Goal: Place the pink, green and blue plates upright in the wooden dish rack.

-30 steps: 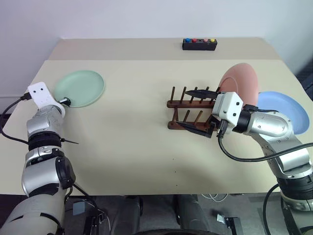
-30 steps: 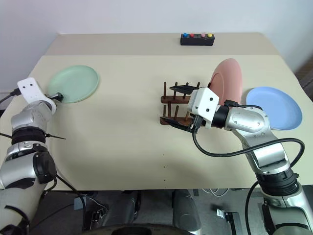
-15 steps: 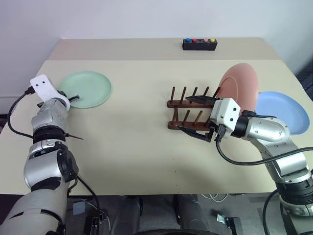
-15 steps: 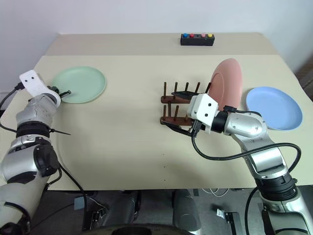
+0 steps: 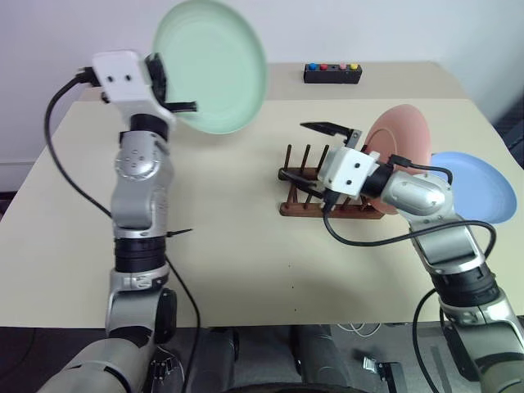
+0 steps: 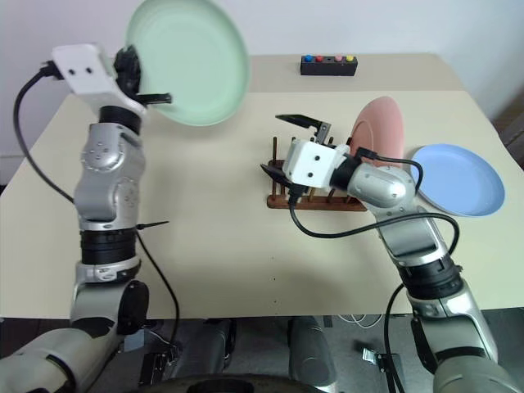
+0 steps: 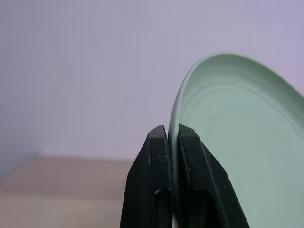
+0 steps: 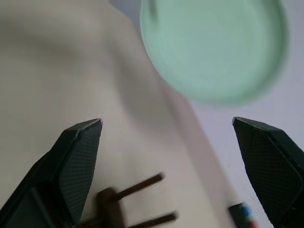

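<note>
Fingers (image 7: pixel 190 156) of the left gripper (image 5: pixel 168 86) are clamped on the rim of the green plate (image 5: pixel 214 65), one black finger on each face, as the left wrist view shows. The plate is held high above the far left of the table (image 5: pixel 205 237), its face turned up and toward the right; an edge grip like this seems suited to lowering the plate on edge between pegs, not laying it flat.

Right gripper (image 5: pixel 315 160) is spread wide with nothing between its fingers, one fingertip raised above the wooden dish rack (image 5: pixel 327 192) and the other low at the rack's left end. It is judged to be waiting there, perhaps to receive or steady the incoming plate, since its open fingers face left toward the green plate, which shows ahead of them in the right wrist view.

The rack sits right of the table's centre. The pink plate (image 5: pixel 401 143) already stands upright at the rack's right end. The blue plate (image 5: pixel 479 184) lies flat on the table, just right of the pink one, untouched.

One plate of three is judged placed; carrying the green one to the rack is the step in hand. A black box with coloured buttons (image 5: pixel 333 74) rests at the far edge, clear of the work.
</note>
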`<state>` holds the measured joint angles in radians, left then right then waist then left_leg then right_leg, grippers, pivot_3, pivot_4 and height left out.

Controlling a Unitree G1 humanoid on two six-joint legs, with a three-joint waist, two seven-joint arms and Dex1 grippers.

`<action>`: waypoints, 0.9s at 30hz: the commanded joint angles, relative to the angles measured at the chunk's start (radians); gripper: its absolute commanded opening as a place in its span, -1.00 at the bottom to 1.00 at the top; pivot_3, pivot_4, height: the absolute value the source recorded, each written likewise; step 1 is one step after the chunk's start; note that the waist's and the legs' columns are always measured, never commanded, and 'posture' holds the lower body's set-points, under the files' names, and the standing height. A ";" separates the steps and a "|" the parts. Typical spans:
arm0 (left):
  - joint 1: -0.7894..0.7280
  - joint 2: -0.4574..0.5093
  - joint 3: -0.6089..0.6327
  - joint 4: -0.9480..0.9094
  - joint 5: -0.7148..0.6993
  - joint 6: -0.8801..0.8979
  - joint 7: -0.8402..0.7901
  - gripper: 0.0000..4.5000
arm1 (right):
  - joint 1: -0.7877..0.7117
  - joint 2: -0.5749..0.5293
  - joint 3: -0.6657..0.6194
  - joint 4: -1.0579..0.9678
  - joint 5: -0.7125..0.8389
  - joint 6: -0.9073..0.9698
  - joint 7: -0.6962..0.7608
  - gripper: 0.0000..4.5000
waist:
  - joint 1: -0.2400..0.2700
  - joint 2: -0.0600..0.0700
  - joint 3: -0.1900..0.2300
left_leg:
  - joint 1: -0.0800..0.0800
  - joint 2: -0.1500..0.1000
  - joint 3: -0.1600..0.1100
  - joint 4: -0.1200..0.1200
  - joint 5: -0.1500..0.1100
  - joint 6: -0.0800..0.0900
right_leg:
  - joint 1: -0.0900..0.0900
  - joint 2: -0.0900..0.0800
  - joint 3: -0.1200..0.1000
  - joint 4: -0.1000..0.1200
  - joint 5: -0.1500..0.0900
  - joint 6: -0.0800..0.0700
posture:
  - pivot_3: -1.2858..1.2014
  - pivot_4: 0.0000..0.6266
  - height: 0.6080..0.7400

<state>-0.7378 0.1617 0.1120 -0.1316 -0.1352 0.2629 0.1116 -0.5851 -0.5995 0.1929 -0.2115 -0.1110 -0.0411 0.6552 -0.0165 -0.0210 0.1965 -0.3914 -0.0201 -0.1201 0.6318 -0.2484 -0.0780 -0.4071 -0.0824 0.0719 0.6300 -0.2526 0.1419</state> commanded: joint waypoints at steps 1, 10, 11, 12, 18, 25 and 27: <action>0.003 -0.046 -0.063 -0.124 0.063 0.032 0.045 -0.98 | -0.046 0.023 0.013 0.026 -0.089 -0.078 -0.064 1.00 | 0.001 0.000 0.000 | 0.000 0.000 0.000 0.000 0.000 0.000 | 0.000 0.000 0.000 0.000 0.000 0.000 | 0.03 -0.52 1.00; 0.023 -0.142 -0.153 -0.221 0.052 0.110 -0.015 -0.98 | -0.087 0.028 0.051 0.117 -0.244 -0.189 -0.121 1.00 | 0.000 0.000 0.000 | 0.000 0.000 0.000 0.000 0.000 0.000 | 0.000 0.000 0.000 0.000 0.000 0.000 | 0.03 -0.52 1.00; 0.025 -0.144 -0.155 -0.224 0.055 0.114 -0.019 -0.98 | -0.088 0.026 0.053 0.124 -0.254 -0.197 -0.121 1.00 | 0.000 0.000 0.000 | 0.000 0.000 0.000 0.000 0.000 0.000 | 0.000 0.000 0.000 0.000 0.000 0.000 | 0.03 -0.52 1.00; 0.026 -0.146 -0.156 -0.227 0.059 0.116 -0.022 -0.99 | -0.088 0.024 0.054 0.129 -0.261 -0.204 -0.119 0.89 | 0.000 0.000 0.000 | 0.000 0.000 0.000 0.000 0.000 0.000 | 0.000 0.000 0.000 0.000 0.000 0.000 | 0.03 -0.52 1.00; 0.029 -0.156 -0.149 -0.231 0.059 0.129 -0.033 -1.00 | -0.086 0.022 0.048 0.143 -0.283 -0.227 -0.115 -0.28 | 0.000 0.000 0.000 | 0.000 0.000 0.000 0.000 0.000 0.000 | 0.000 0.000 0.000 0.000 0.000 0.000 | 0.03 -0.52 1.00; 0.029 -0.162 -0.135 -0.225 0.058 0.141 -0.045 -1.00 | -0.093 0.017 0.044 0.158 -0.326 -0.259 -0.139 -0.97 | 0.000 0.000 0.000 | 0.000 0.000 0.000 0.000 0.000 0.000 | 0.000 0.000 0.000 0.000 0.000 0.000 | 0.03 -0.52 1.00; 0.029 -0.168 -0.127 -0.225 0.052 0.142 -0.046 -1.00 | -0.092 0.016 0.042 0.157 -0.336 -0.268 -0.146 -0.97 | 0.001 0.000 0.000 | 0.000 0.000 0.000 0.000 0.000 0.000 | 0.000 0.000 0.000 0.000 0.000 0.000 | 0.03 -0.52 1.00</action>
<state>-0.6995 -0.0018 -0.0208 -0.3165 -0.0768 0.4129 0.0688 -0.6515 -0.5745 0.2534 -0.0436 -0.4371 -0.2968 0.5251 -0.0160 -0.0210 0.1965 -0.3914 -0.0202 -0.1200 0.6319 -0.2484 -0.0781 -0.4068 -0.0823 0.0719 0.6298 -0.2526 0.1417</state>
